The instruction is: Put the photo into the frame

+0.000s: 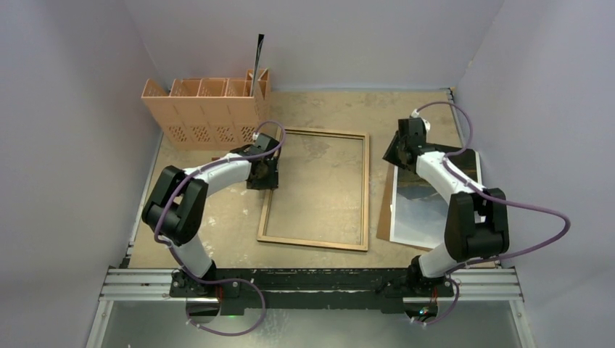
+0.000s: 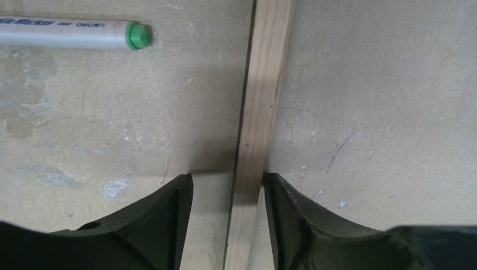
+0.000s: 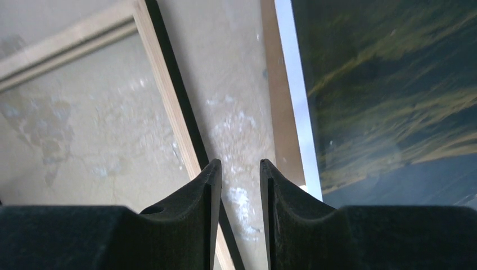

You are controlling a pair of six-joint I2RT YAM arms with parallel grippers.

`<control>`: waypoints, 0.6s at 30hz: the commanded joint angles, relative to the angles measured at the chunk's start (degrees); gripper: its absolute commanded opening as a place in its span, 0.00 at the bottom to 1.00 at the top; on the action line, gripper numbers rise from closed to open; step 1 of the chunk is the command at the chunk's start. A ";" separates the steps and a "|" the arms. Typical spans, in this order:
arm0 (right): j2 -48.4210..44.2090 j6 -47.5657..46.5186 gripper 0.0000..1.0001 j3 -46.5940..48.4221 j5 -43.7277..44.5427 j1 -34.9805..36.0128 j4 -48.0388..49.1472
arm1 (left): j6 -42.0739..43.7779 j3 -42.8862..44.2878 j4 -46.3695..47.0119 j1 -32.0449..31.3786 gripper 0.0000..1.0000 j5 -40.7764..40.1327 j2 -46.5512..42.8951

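Observation:
The frame [image 1: 314, 188] lies flat in the middle of the table, its light wood back facing up. My left gripper [image 1: 262, 176] is at the frame's left rail. In the left wrist view its jaws [image 2: 228, 179] are open and straddle that rail [image 2: 260, 95]; the right finger is against the wood and the left finger stands apart from it. The photo [image 1: 428, 206], a dark landscape with a white border, rests on a brown backing board [image 1: 384, 214] to the right of the frame. My right gripper [image 3: 240, 166] hovers over bare table between frame rail [image 3: 163, 101] and photo [image 3: 394, 84], open by a narrow gap, holding nothing.
A tan lattice organiser [image 1: 207, 109] stands at the back left with a dark flat item [image 1: 259, 54] upright in it. A white marker with a green cap [image 2: 73, 32] lies on the table just left of the frame. Walls close in on the left, right and back.

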 commanded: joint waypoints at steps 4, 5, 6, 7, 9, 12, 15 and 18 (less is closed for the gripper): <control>5.75 -5.18 0.41 10.69 13.67 1.27 -3.65 | -0.63 2.58 -2.22 0.09 0.57 -2.58 -4.75; 7.27 -5.69 0.42 12.24 15.31 2.06 -4.61 | -0.57 2.91 -2.18 0.09 0.59 -2.12 -5.53; 9.00 -6.31 0.43 13.83 17.06 3.15 -5.78 | -0.46 3.18 -1.98 0.09 0.60 -1.31 -6.25; 10.53 -6.84 0.44 15.22 19.31 4.65 -6.85 | -0.49 3.31 -1.46 0.09 0.62 -0.13 -7.02; 13.71 -7.06 0.47 17.33 23.16 7.75 -8.76 | -0.86 3.11 -0.14 0.09 0.68 1.74 -8.74; 18.36 -6.78 0.51 20.55 28.33 10.59 -11.94 | -1.74 1.61 2.23 0.09 0.78 3.36 -11.80; 22.19 -6.62 0.52 24.01 34.08 11.49 -14.31 | -2.20 0.38 2.89 0.09 0.79 3.56 -13.76; 24.57 -7.89 0.54 26.83 37.24 11.65 -14.95 | -2.34 -0.33 3.41 0.09 0.79 4.19 -14.61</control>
